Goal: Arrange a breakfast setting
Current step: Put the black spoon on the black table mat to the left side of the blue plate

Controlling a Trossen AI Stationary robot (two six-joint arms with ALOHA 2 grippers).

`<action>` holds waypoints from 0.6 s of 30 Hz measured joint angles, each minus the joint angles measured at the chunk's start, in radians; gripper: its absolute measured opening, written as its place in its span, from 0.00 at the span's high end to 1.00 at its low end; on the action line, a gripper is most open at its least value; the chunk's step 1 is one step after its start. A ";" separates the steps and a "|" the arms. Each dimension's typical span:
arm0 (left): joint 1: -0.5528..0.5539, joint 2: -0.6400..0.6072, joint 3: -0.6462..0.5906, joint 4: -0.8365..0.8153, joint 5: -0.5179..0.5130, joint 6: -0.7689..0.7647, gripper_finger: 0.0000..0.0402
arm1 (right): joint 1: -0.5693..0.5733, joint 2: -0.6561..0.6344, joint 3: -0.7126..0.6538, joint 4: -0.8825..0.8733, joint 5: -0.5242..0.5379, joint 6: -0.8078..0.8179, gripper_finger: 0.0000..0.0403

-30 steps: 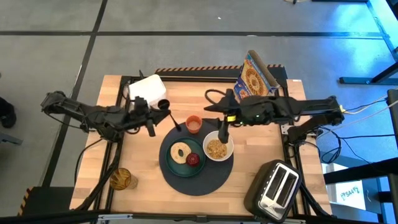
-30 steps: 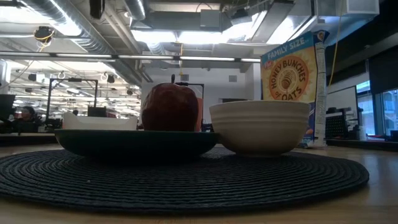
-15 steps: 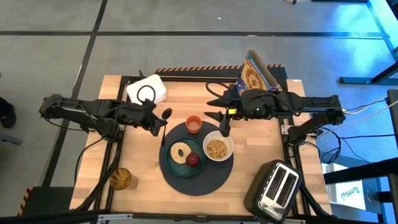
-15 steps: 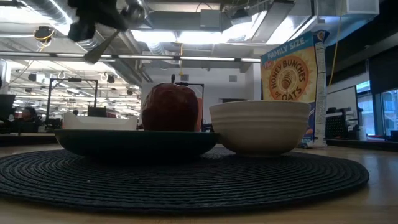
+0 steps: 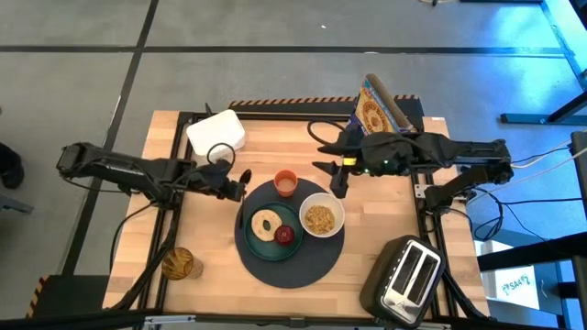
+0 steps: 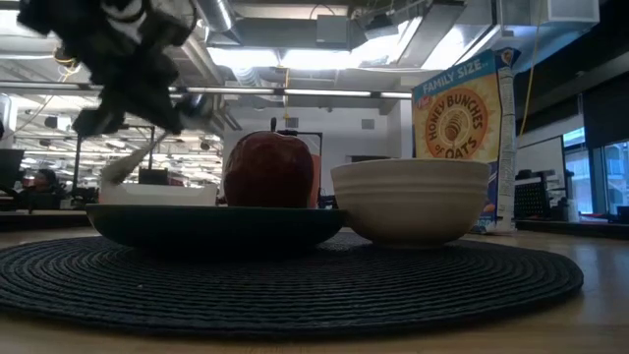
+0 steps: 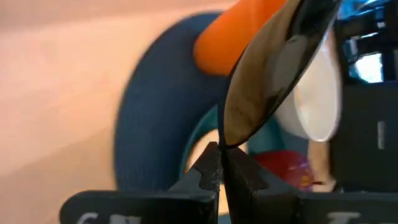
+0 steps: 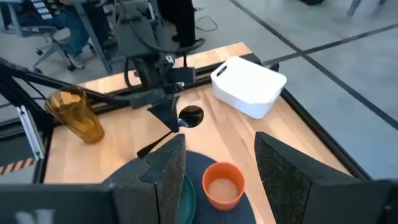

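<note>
Clearly the left gripper [image 5: 231, 182], left of centre in the high view, is pinched tight on a spoon [image 7: 273, 68] by its handle, bowl end up, just beside the left edge of the dark-navy mat [image 5: 266, 261]. To set it down well, I would level the spoon and lower it onto bare wood beside the mat, clear of the teal plate [image 5: 260, 238]. The right gripper [image 5: 337, 181] hangs with fingers spread and empty above the white bowl [image 5: 320, 218], near the orange cup [image 5: 286, 182].
</note>
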 joint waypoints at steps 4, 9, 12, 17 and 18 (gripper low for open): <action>-0.009 0.008 -0.124 0.055 0.035 -0.088 1.00 | 0.000 0.001 0.000 -0.021 -0.003 0.025 0.55; -0.038 0.007 -0.238 0.202 0.042 -0.169 1.00 | 0.000 0.000 0.000 -0.027 -0.003 0.043 0.55; -0.060 0.020 -0.258 0.255 0.026 -0.205 1.00 | 0.000 0.000 0.000 -0.025 -0.003 0.043 0.55; -0.090 0.054 -0.258 0.278 0.021 -0.248 1.00 | 0.000 0.001 0.000 -0.022 -0.003 0.042 0.55; -0.091 0.055 -0.258 0.288 0.025 -0.247 1.00 | 0.000 0.000 0.000 -0.020 -0.003 0.042 0.55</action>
